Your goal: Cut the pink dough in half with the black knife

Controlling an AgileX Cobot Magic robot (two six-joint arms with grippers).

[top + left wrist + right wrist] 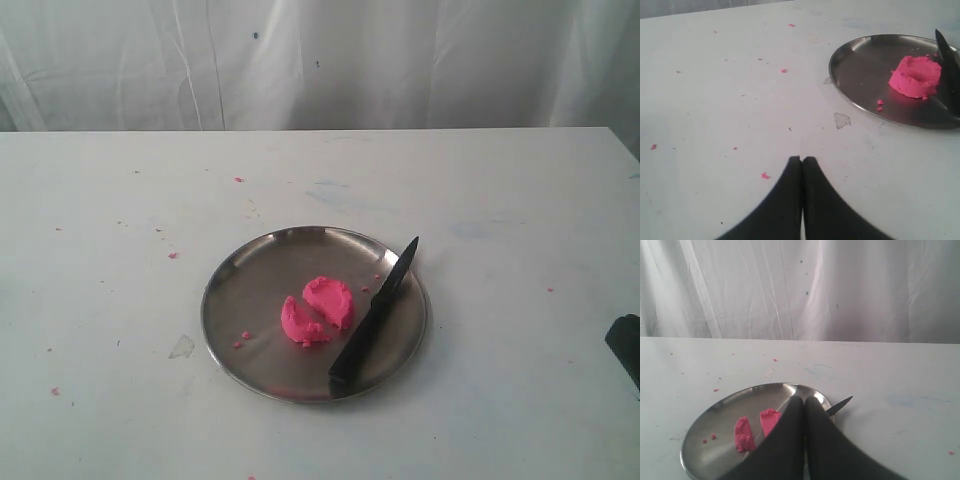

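The pink dough lies in two half-lumps (330, 300) (298, 323) near the middle of the steel plate (245, 290), a narrow gap between them. Along the plate's right side rests the black knife (375, 318), its tip pointing past the far rim, with no gripper on it. My left gripper (802, 160) is shut and empty over bare table, well short of the plate (860, 65), the dough (916, 76) and the knife (949, 65). My right gripper (804, 400) is also shut and empty, held apart from the dough halves (742, 433) (770, 420). It hides most of the knife, leaving the blade tip (842, 403) showing.
Tiny pink crumbs are scattered on the white table (172, 254) and on the plate (245, 335). A white curtain (320, 60) hangs behind the table's far edge. A black arm part (624, 345) shows at the right edge of the exterior view.
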